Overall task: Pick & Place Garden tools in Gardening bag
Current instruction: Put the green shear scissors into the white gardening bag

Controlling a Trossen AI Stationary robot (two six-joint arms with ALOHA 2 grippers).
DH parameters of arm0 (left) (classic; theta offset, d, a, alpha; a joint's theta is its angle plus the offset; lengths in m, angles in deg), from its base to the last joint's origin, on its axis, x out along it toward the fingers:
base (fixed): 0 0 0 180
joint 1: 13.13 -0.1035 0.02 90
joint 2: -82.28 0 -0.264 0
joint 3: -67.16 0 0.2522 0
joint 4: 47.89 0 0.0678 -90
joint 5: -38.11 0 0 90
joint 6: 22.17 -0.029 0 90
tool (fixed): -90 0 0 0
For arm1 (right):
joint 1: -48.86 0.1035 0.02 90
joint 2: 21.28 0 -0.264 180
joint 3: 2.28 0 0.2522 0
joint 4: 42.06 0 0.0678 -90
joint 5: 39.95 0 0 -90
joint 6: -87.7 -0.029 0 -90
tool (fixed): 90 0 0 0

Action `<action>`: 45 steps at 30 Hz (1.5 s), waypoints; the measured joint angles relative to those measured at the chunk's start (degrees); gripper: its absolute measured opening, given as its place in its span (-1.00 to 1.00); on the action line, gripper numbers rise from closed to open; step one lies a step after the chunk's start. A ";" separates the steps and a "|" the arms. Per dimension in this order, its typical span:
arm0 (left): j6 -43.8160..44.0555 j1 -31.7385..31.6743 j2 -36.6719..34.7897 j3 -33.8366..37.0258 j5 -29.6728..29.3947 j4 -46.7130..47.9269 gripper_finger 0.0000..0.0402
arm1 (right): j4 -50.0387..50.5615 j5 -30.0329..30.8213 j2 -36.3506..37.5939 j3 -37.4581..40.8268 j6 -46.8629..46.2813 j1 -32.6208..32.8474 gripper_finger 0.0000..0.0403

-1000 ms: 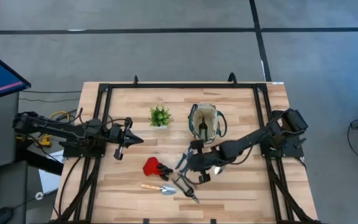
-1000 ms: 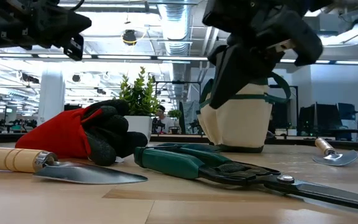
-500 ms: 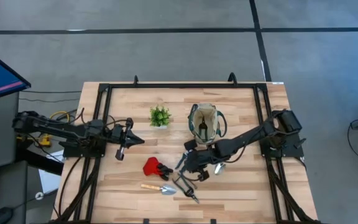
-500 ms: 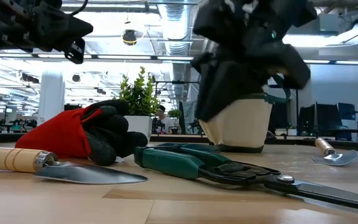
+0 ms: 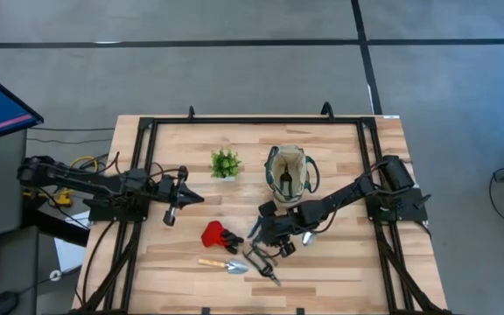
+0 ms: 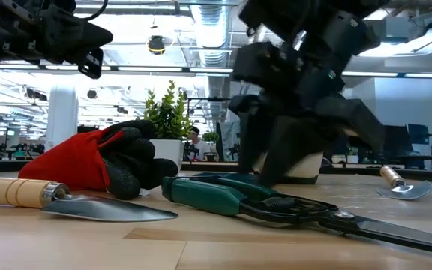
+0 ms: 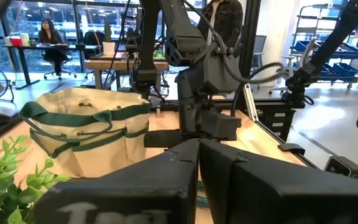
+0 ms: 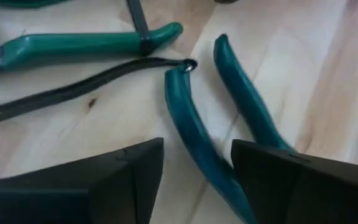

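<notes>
The right gripper [image 5: 263,234] is low over the middle of the desk [image 5: 339,262], its fingers spread apart with one teal handle of the small pruners [image 8: 219,134] lying between them in the right wrist view; nothing is gripped. Just beyond lie the green-handled shears [image 6: 276,206], flat on the wood; in the low view their handles point toward the red-and-black glove [image 6: 96,161] and the blades run away toward the opposite edge. A wooden-handled trowel [image 5: 223,264] lies flat near the front edge, its long axis along that edge, blade toward the shears. A second trowel [image 6: 402,186] rests apart on the near side of the right arm. The gardening bag [image 5: 288,171] stands upright behind the right gripper, mouth open upward, with a dark tool showing inside it. The small potted plant [image 5: 225,164] stands beside the bag, apart from it. The left gripper [image 5: 182,196] hangs closed and empty over the desk's left part, well away from the tools.
</notes>
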 joint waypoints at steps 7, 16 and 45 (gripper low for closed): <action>0.44 0.00 1.55 -0.01 0.06 0.03 -0.99 | -0.09 -0.08 0.04 -0.09 0.02 -0.66 -0.31; 0.44 0.02 2.98 -0.02 0.04 0.04 -0.99 | 1.43 -5.00 0.04 -0.09 -3.01 -2.46 -0.62; 1.75 0.02 3.09 -0.02 0.00 -0.11 -0.99 | 6.37 -5.96 9.87 -5.45 -9.39 -2.83 -0.82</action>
